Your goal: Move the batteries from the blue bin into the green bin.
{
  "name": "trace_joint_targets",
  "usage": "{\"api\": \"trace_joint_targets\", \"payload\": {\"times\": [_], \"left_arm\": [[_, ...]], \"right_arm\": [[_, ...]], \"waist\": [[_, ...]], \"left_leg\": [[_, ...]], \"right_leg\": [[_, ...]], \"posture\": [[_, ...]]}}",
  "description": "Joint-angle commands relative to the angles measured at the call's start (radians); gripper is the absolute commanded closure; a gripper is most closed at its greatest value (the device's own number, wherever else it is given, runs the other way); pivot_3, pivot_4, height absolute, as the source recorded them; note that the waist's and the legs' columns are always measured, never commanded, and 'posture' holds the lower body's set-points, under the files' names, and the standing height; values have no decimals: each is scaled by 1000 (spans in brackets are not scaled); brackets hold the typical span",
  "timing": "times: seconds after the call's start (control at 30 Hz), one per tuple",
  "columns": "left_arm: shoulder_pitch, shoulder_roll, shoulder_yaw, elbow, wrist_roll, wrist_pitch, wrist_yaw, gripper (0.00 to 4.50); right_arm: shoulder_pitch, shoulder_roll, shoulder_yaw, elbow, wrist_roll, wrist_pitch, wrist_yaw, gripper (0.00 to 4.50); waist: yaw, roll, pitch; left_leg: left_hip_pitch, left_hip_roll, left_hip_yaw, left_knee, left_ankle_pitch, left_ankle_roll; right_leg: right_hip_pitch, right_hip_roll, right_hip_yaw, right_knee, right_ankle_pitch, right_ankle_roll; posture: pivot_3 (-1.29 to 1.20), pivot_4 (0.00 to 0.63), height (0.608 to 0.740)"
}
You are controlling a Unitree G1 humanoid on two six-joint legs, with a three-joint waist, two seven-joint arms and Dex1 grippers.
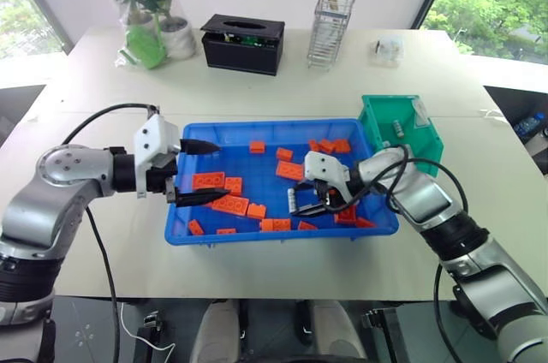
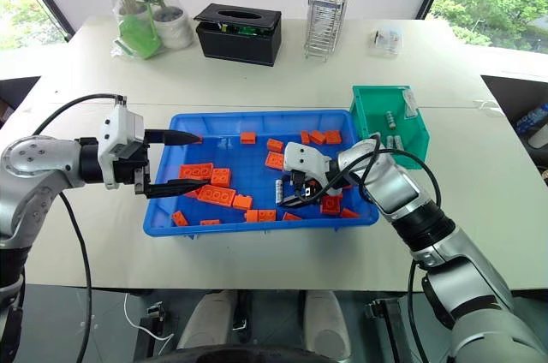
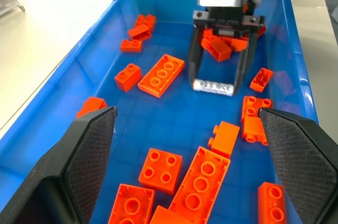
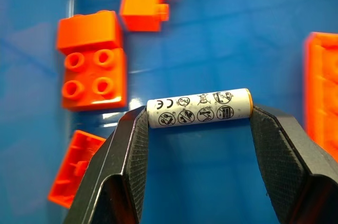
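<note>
Right wrist view: one battery [image 4: 198,108].

Bright daylight from windows; soft shadows, sharp focus.

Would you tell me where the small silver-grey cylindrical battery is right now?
The battery lies in the blue bin's right half, end to end between the right gripper's fingers, among orange bricks.
</note>
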Motion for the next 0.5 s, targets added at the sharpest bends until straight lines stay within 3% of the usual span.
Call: {"api": "trace_joint_targets", "payload": {"times": [0.03,0.2,0.47,0.5], "left_arm": [[-18,5,16,-5,-6,-15,-8,0],[-13,1,14,6,0,-26,-17,0],[-18,3,12,47,9,-52,-37,0],[-19,5,14,54,10,-55,-39,0]], "right_arm": [[-113,-51,-201,-75,122,124,4,2268],[-183,-192,-340,12,139,145,1,2268],[-182,-320,-392,272,43,48,-75,2268],[-180,-323,-393,301,29,33,-93,1767]], "waist": [[0,1,0],[6,0,0],[-5,0,0],[-6,0,0]], "left_leg": [[0,0,0,0,0,0],[0,0,0,0,0,0],[0,0,3,-1,0,0],[0,0,3,-1,0,0]], "right_leg": [[0,0,0,0,0,0],[0,-1,-1,0,-1,-1],[-1,-2,0,-1,-1,-2],[-1,-1,0,-1,-1,-2]], "posture": [[0,150,736],[0,150,736],[0,150,736],[0,150,736]]}}
